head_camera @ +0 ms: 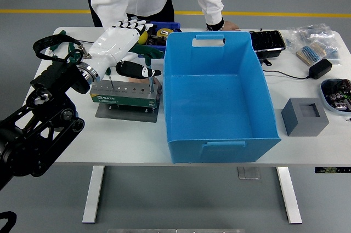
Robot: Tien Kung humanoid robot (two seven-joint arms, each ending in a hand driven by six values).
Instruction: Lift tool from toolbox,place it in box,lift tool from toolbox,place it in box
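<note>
A grey-green tool rack (122,95) stands on a grey plate left of the big blue box (219,149). One green T-handle key (106,74) stands in the rack's left end. A second key (149,53) stands at the right end, its handle partly hidden by my hand. My left hand (137,52) hovers over the rack, white fingers spread above the handle and thumb (140,70) below it, open, with no clear grip. A person's hand (157,84) rests at the rack's right end. The blue box looks empty.
More T-handle keys (66,44) lie at the back left, behind my black arm. A small blue bin (162,27) sits behind the rack. Right of the box are a black tray (267,41), a power adapter (320,68) and a grey block (305,115). The person's other hand (226,24) presses the far edge.
</note>
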